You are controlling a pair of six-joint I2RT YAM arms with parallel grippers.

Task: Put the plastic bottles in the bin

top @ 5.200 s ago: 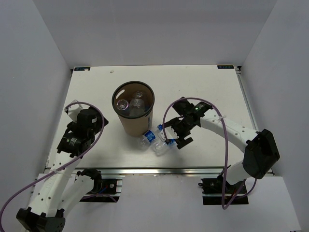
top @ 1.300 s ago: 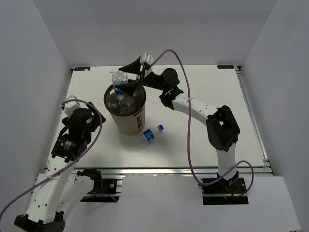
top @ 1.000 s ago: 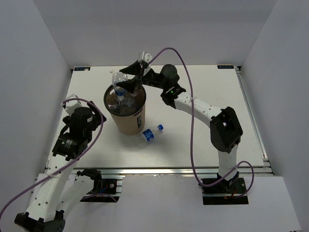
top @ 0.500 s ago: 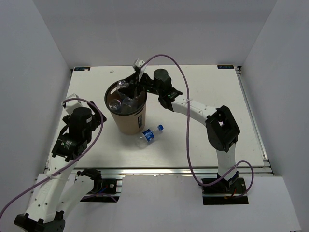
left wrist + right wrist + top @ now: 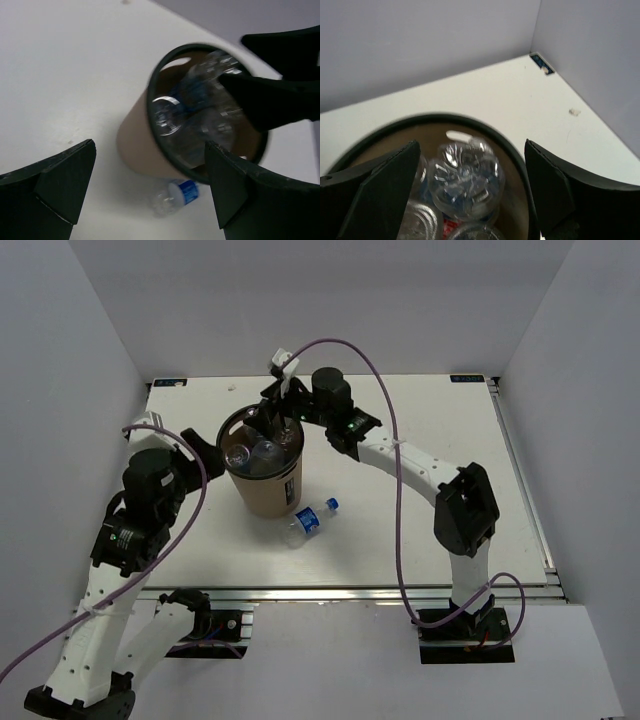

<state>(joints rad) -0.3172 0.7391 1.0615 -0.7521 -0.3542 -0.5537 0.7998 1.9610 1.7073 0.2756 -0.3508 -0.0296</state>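
The brown bin point(image 5: 266, 496) stands at the table's middle left and holds several clear plastic bottles point(image 5: 254, 452). One bottle with a blue label point(image 5: 310, 521) lies on the table just right of the bin's base. My right gripper point(image 5: 271, 424) hangs open and empty over the bin's far rim. In the right wrist view its gripper point(image 5: 470, 200) is above a bottle point(image 5: 465, 180) inside the bin point(image 5: 470, 120). My left gripper point(image 5: 203, 446) is open and empty, left of the bin. The left wrist view shows its gripper point(image 5: 150, 200), the bin point(image 5: 132, 145) and the lying bottle point(image 5: 176, 196).
White walls close the table on the left, back and right. The right arm point(image 5: 420, 465) stretches across the table's middle toward the bin. A metal rail point(image 5: 330, 595) runs along the near edge.
My right gripper carried a bottle from beside the bin to above it and let it drop in. The left arm rose and moved toward the bin.
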